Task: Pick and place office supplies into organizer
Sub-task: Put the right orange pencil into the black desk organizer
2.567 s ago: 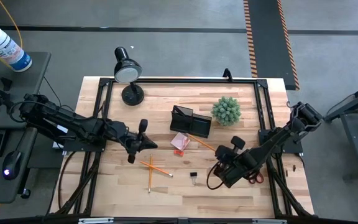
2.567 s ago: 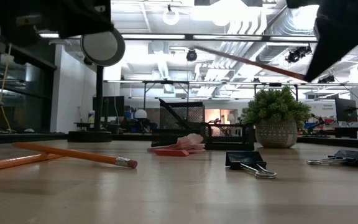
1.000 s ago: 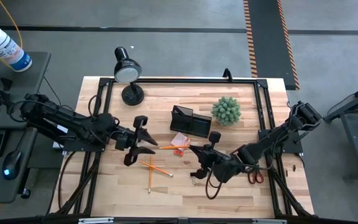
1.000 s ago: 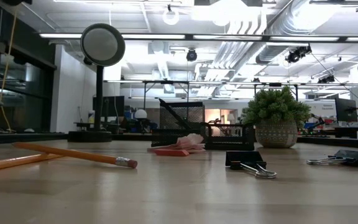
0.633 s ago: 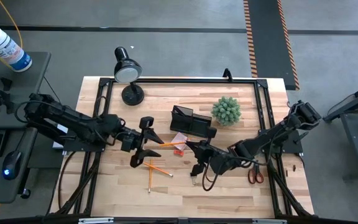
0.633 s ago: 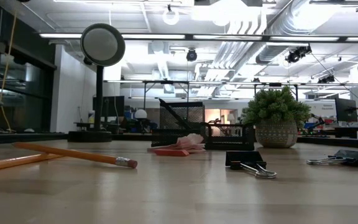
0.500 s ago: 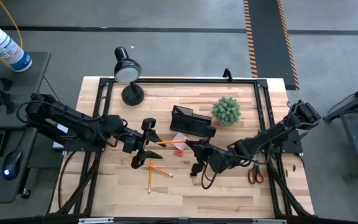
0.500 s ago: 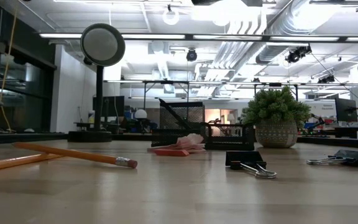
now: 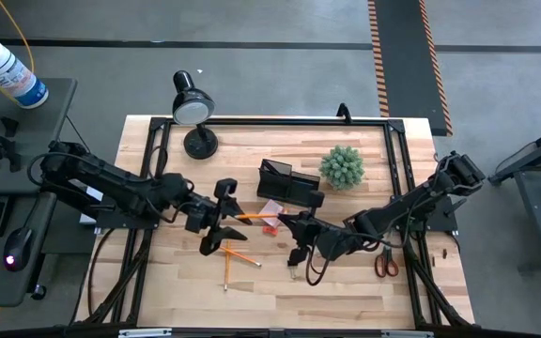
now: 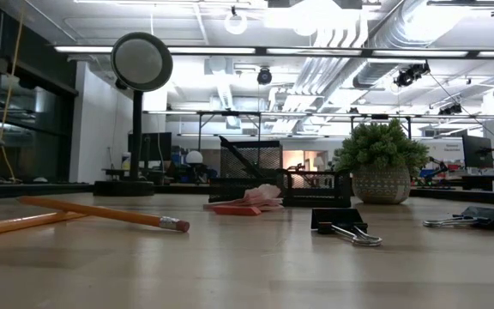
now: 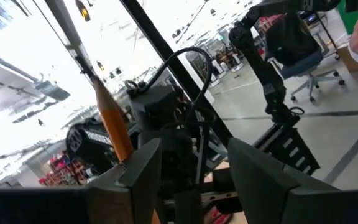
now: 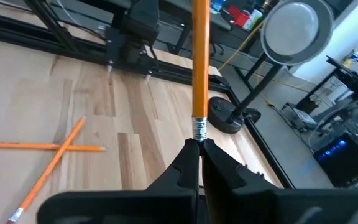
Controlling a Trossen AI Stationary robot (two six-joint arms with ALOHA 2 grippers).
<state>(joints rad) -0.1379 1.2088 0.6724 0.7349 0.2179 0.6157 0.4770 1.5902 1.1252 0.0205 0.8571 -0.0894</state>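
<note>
As seen from overhead, with both arms reaching in over the middle of the desk (image 9: pixel 364 141):

Right gripper (image 9: pixel 291 225), clamped tight on the ferrule end of an orange pencil (image 9: pixel 257 217) and holding it level above the desk, point toward the left arm. In the right wrist view, same pencil (image 12: pixel 199 62) running straight out from the closed right gripper (image 12: pixel 199 155).

Left gripper (image 9: pixel 224 220), partly open, facing the right gripper, with the free end of the held pencil reaching in between its jaws. In the left wrist view, that pencil (image 11: pixel 114 124) close by one finger (image 11: pixel 143 171); contact not determinable.

Two more pencils (image 9: pixel 232 253), crossed, flat on the desk below the left gripper, towards the edge opposite the lamp (image 9: pixel 192 111).

Black mesh organizer (image 9: pixel 289 183), near the desk's centre, on the lamp's side of the held pencil. Pink sticky-note pad (image 9: pixel 270 213) just beside the organizer's low front.

Black binder clip (image 9: pixel 292 269) on the desk under the right arm; in the low view, this clip (image 10: pixel 346 225) and a second clip (image 10: pixel 478 218) lying apart.

Red-handled scissors (image 9: pixel 383 266) by the desk edge on the right arm's side. Green plant ball (image 9: pixel 342 167) beside the organizer.
</note>
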